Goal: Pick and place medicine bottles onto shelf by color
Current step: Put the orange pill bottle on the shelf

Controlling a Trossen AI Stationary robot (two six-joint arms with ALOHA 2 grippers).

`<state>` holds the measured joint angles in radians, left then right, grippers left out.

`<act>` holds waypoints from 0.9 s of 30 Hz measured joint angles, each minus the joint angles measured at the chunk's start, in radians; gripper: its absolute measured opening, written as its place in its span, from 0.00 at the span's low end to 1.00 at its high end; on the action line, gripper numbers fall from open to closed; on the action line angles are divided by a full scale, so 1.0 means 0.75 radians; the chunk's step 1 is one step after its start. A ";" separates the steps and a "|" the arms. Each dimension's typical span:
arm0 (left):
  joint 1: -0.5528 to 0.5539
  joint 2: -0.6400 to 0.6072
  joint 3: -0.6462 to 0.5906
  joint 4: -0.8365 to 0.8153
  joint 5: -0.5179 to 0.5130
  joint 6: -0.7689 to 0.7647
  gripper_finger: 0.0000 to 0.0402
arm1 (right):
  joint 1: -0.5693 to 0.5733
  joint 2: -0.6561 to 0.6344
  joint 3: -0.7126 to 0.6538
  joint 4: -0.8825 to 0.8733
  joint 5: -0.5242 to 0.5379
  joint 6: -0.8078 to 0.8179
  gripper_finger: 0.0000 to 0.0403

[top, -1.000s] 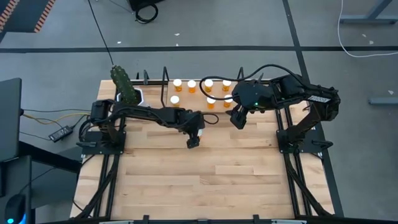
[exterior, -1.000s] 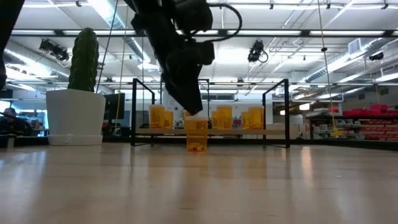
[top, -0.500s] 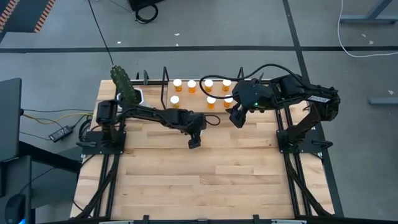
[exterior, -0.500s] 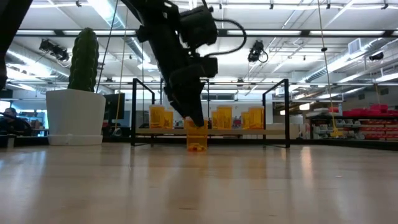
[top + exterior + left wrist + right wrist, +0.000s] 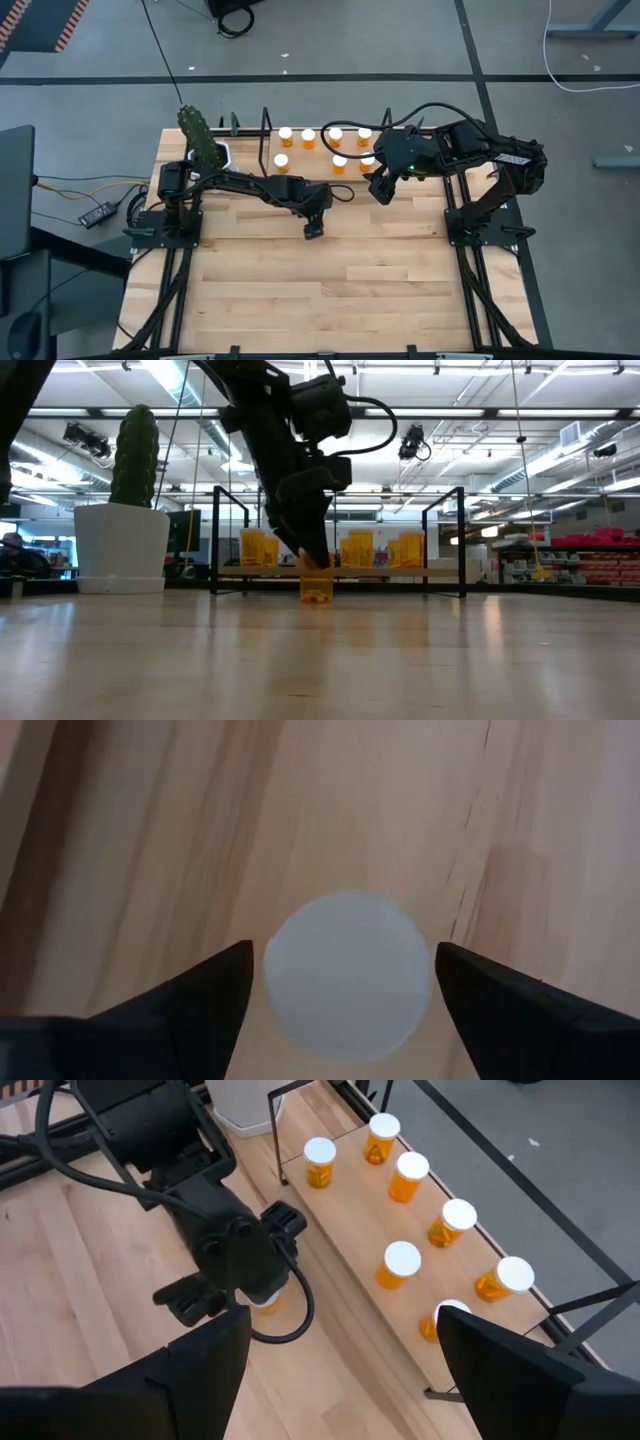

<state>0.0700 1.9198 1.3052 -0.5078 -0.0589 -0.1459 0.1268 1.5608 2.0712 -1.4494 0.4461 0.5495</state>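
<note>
Item one, left gripper (image 5: 314, 230): I have it over the middle of the table (image 5: 330, 290), pointing down at a slant. In the left wrist view its two dark fingers (image 5: 190, 1005) stand spread, one on each side of a round white cap, with a sliver of wood visible between each finger and the cap. I see no contact.

Item two, the lone bottle (image 5: 316, 585): it belongs to that cap (image 5: 347, 977). It stands upright on the bare table, in front of the shelf, orange body visible in the low view under the arm's tip. In the right wrist view it is mostly hidden beneath the left arm's head, only an orange edge showing.

Item three, right gripper (image 5: 381, 195): I hold it raised just in front of the shelf's right part, fingers (image 5: 190, 1370) wide apart, nothing between them.

Item four, shelf (image 5: 350, 1250): a light-wood board with black wire uprights (image 5: 230, 540) at both ends, along the table's far edge.

Item five, bottles on the shelf (image 5: 401, 1264): seven, white-capped, upright, in two loose rows. One at the right end is partly hidden behind a right finger.

Item six, white pot (image 5: 122, 548) holding a cactus (image 5: 134, 457): on the table left of the shelf.
</note>
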 joint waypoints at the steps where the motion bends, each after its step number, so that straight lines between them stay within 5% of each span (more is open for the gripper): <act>1: 0.000 0.000 0.000 0.007 0.000 -0.004 0.79 | 0.000 0.000 0.000 0.000 0.000 -0.001 0.81; 9: 0.000 0.000 0.000 0.004 0.000 -0.011 0.72 | 0.000 0.000 0.000 0.000 0.000 0.000 0.81; 19: 0.000 -0.002 0.000 0.001 0.001 -0.080 0.51 | 0.000 0.000 0.000 0.000 0.000 0.000 0.81; 27: 0.013 -0.002 0.043 -0.097 0.001 -0.087 0.57 | 0.000 0.000 0.000 -0.001 0.003 0.000 0.81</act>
<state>0.0801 1.9182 1.3373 -0.5803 -0.0580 -0.2109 0.1268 1.5608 2.0712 -1.4498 0.4484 0.5495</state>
